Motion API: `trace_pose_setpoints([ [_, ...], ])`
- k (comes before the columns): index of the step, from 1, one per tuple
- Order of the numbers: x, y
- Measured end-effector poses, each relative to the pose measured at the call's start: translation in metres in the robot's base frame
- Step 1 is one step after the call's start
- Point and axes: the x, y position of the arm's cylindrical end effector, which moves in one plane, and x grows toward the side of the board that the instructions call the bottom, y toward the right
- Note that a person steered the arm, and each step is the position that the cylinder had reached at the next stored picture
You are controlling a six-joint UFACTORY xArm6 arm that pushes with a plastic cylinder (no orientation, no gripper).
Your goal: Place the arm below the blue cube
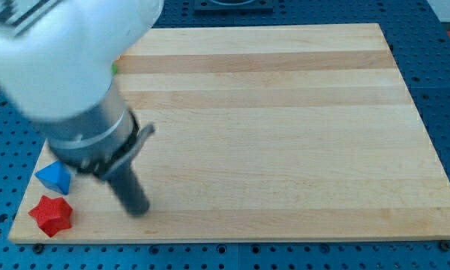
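Note:
The blue cube (54, 178) sits near the left edge of the wooden board (285, 135), low in the view. A red star-shaped block (51, 215) lies just below it, at the board's bottom left corner. My arm comes in from the view's top left as a large blurred white and grey body. My tip (139, 208) rests on the board to the right of the blue cube and a little lower, about level with the red star. It touches neither block. A sliver of green (114, 67) shows beside the arm at the upper left; its shape is hidden.
The board lies on a blue perforated table (446, 97) that shows all around it. The arm's body covers the board's upper left part.

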Motion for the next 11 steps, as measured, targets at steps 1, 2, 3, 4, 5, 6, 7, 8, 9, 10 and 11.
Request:
trace_pose_setpoints([
  [1, -0.068, -0.011],
  [2, -0.068, -0.019],
  [3, -0.068, -0.056],
  [4, -0.068, -0.07],
  [5, -0.068, -0.071],
  [6, -0.068, -0.078],
  [7, -0.068, -0.09],
  [8, -0.068, -0.1],
  [9, -0.068, -0.11],
  [10, -0.068, -0.123],
  [11, -0.068, -0.139],
])
